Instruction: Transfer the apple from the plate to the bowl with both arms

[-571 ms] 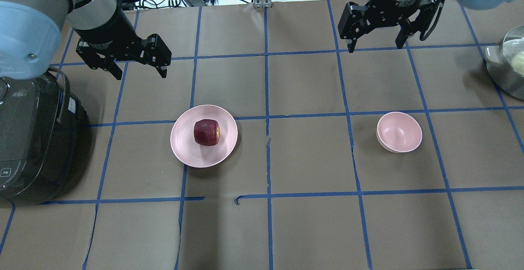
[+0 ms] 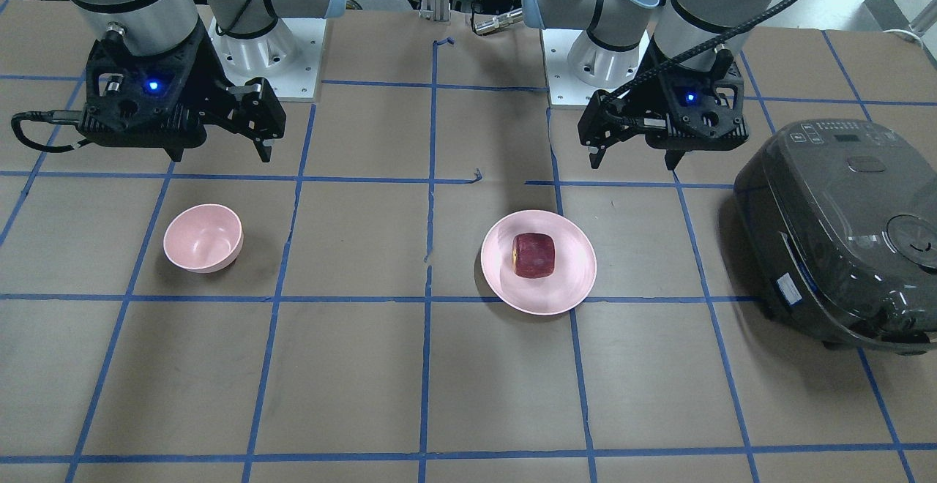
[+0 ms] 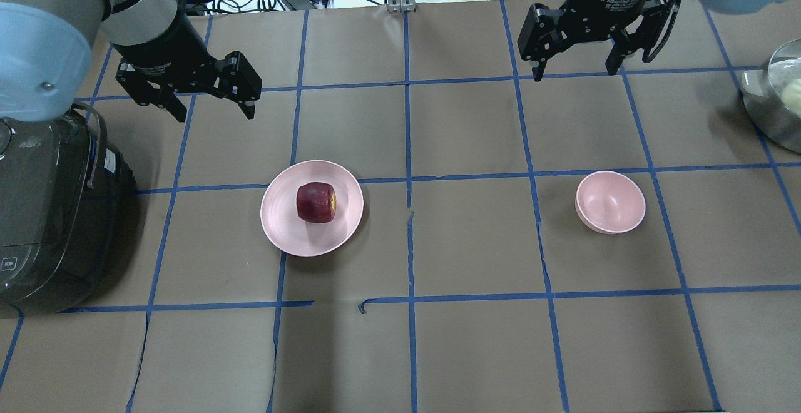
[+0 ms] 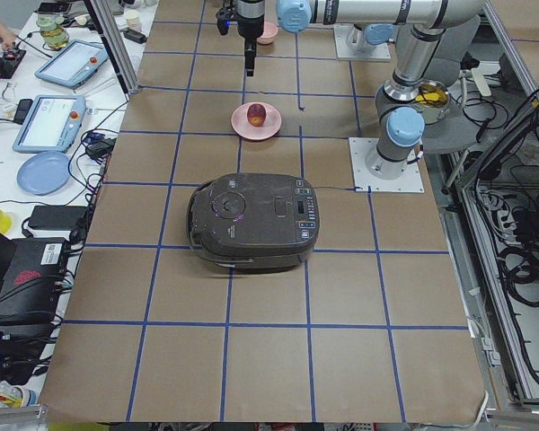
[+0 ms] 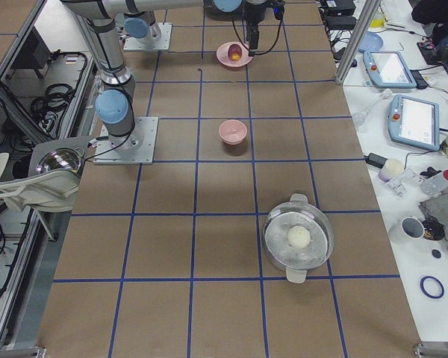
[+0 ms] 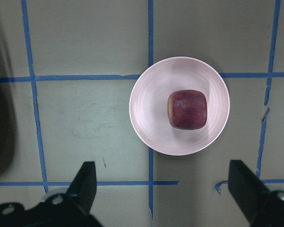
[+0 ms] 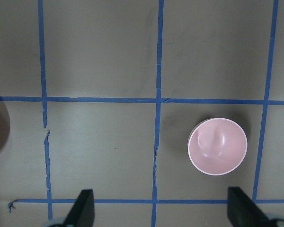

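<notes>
Apple point(image 3: 316, 203) lay on its side near the middle of the plate point(image 3: 281, 228), lower than the left pincer point(image 3: 216, 112), out ahead of it and a little toward the right pincer's point(image 3: 572, 74) side. The yellowish end faced that same side. Both pincers hung above the counter point(image 3: 469, 244) with jaws spread wide, holding nothing. Bowl point(image 3: 610, 202) sat empty, below and ahead of the right pincer, well apart from the plate. Rice cooker point(image 3: 50, 213) stood on the left pincer's outer side. Step in hand, as judged: right arm's approach for the pick, with nothing touched yet. To do it well, centre the right pincer over the fruit first, then come straight down with the jaws kept wide so the tips clear the plate's rim. Close across the dark red flanks, gently, since the rounded body could roll. Grip toward one end, leaving room for the left pincer to take it.
</notes>
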Motion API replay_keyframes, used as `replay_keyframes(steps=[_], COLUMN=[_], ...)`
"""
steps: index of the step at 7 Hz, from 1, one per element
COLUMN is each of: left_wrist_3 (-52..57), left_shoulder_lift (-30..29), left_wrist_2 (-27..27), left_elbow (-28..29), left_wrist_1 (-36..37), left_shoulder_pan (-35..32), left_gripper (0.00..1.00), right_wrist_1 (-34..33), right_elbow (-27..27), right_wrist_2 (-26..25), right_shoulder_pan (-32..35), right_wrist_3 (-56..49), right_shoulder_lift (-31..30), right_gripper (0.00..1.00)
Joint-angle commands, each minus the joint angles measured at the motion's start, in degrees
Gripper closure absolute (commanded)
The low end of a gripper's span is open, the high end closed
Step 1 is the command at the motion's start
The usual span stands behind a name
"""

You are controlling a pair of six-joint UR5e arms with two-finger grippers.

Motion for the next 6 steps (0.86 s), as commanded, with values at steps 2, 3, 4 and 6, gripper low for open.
replay_keyframes(steps=[2, 3, 4, 6], left_wrist_3=[-0.24, -0.06, -0.41, -0.41], left_shoulder_lift=[-0.36, -0.18, 0.34, 1.05], left_wrist_2=[0.34, 0.34, 0.26, 0.26], left_elbow=[-0.81, -0.81, -0.55, -0.11], left_wrist_1=[1.43, 1.43, 1.35, 0.20], left_shoulder_pan=[0.20, 0.12, -0.06, 0.03], left_gripper=[0.00, 0.00, 0.00, 0.00], right_wrist_1=[0.16, 0.07, 0.16, 0.51], right_elbow=[0.01, 0.10, 0.10, 0.27], right_wrist_2=[-0.03, -0.03, -0.03, 0.06], right_shoulder_pan=[-0.02, -0.63, -1.50, -5.97], right_wrist_3=[0.00, -0.17, -0.96, -3.06], right_shoulder_lift=[0.09, 0.17, 0.35, 0.26], right_gripper=[0.00, 0.00, 0.00, 0.00])
